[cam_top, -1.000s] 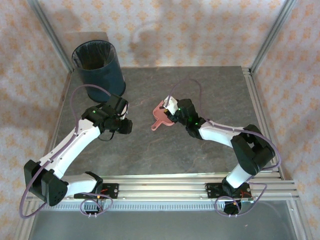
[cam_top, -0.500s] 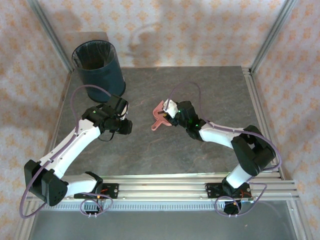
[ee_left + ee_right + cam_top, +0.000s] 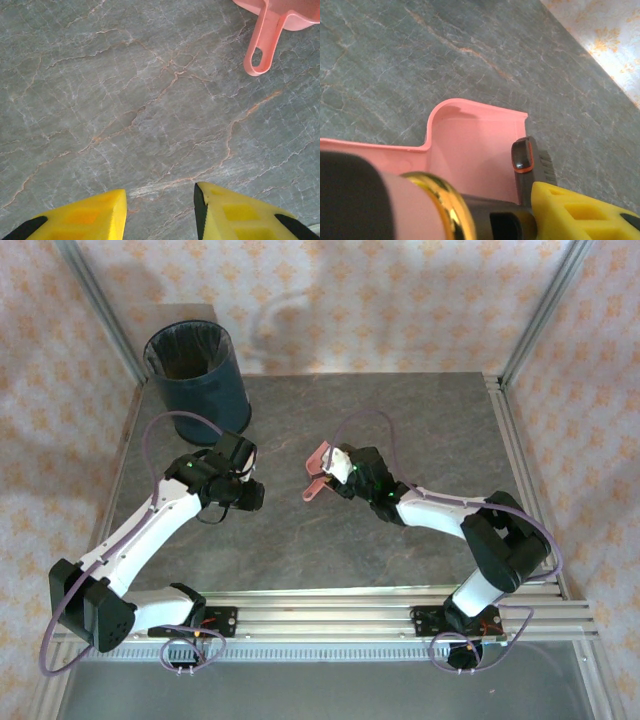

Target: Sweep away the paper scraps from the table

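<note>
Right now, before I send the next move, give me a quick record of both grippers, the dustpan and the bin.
left gripper: open, nothing between the fingers, over bare table
right gripper: above the dustpan; can't tell if it is open or shut
dustpan: pink, mid-table, handle pointing towards the left arm
bin: dark blue, upright, back-left corner

Overhead plus close wrists; common dustpan (image 3: 470,145)
</note>
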You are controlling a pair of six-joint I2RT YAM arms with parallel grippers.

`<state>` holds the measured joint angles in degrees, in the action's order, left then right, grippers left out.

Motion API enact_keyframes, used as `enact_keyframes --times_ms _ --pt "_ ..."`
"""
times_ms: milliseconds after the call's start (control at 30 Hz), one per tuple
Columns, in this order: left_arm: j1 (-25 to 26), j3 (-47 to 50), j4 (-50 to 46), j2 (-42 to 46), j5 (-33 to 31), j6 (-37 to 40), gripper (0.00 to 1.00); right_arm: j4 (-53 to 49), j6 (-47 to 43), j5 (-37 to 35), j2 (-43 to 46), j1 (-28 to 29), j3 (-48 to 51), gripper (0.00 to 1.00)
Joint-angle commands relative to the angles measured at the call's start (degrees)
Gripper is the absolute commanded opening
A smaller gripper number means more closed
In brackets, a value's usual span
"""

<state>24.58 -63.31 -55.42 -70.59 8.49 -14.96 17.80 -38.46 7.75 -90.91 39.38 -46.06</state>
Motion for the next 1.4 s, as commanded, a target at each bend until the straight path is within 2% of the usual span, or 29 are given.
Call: enact_keyframes --times_ms 0,300,733,967,1100,1367 --pt "-0.6 0.75 -0.15 1.25 -2.12 0.74 0.4 -5.48 1.8 0.94 -0.38 0.8 1.69 0.55" --pt "-0.6 0.81 -0.48 1.69 -2.42 0.95 0.4 -6.58 0.92 0.58 -0.01 1.32 1.84 0.59" --pt "-0.63 0.89 -0.97 2.6 -2.43 1.54 0.41 -14.26 -3.18 1.7 1.18 1.91 0.65 0.6" --pt "-0.61 0.79 -1.18 2.65 -2.34 1.91 0.41 -17.43 -4.69 0.47 1.66 2.53 -0.41 0.6" --pt "-0.61 0.97 -1.04 2.74 -2.24 2.06 0.42 -18.89 -4.35 -0.96 1.62 2.55 -1.36 0.64" --pt "-0.66 1.12 -0.84 2.85 -2.13 2.04 0.42 -18.15 -3.69 -2.19 1.97 2.55 -1.08 0.66"
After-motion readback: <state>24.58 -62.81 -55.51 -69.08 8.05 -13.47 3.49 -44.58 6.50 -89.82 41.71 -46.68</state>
